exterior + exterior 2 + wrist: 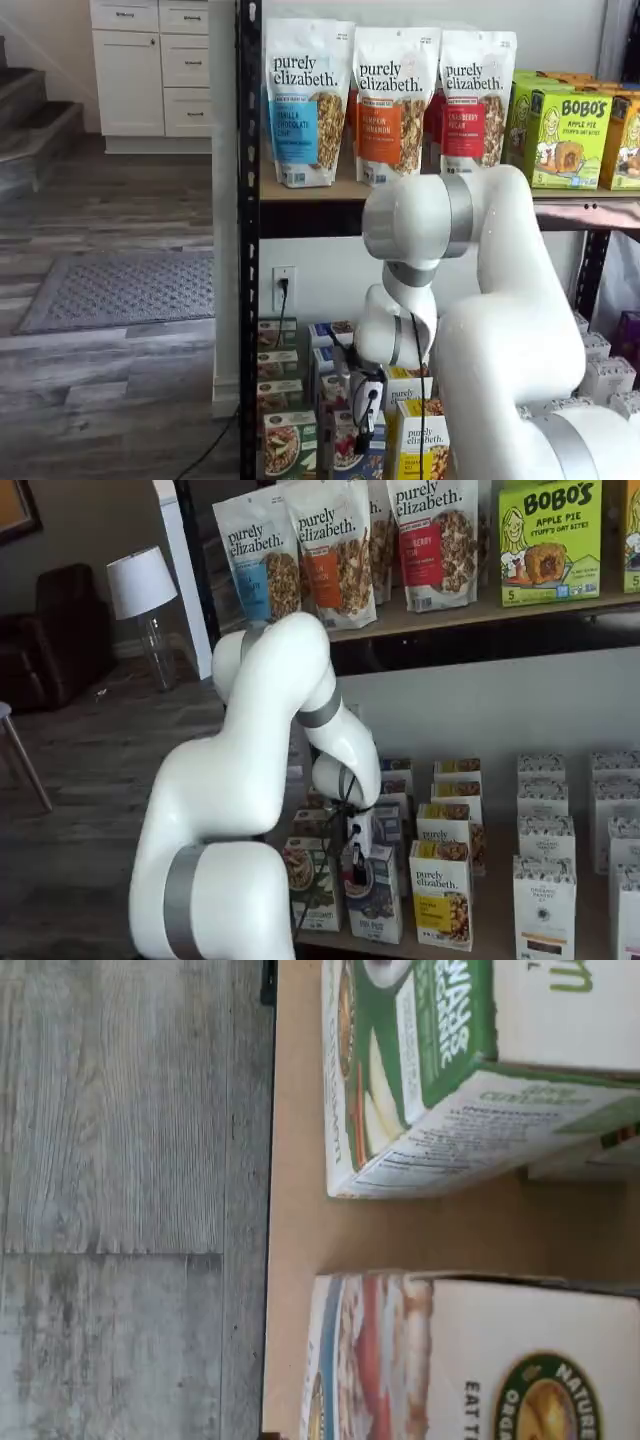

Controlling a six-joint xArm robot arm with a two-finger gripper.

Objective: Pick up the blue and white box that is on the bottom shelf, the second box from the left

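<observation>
My hand [352,865] released, poised above blue and white box [374,905] on bottom shelf [490,942]. Approach step. Next I lower, straddle box top, clench.

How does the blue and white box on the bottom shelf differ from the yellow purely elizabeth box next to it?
The blue and white box has a dark blue lower front; the purely elizabeth box has a white top and yellow lower part. The end effector hangs over the blue and white box, not over the purely elizabeth box. Both stand upright at the shelf's front.
</observation>
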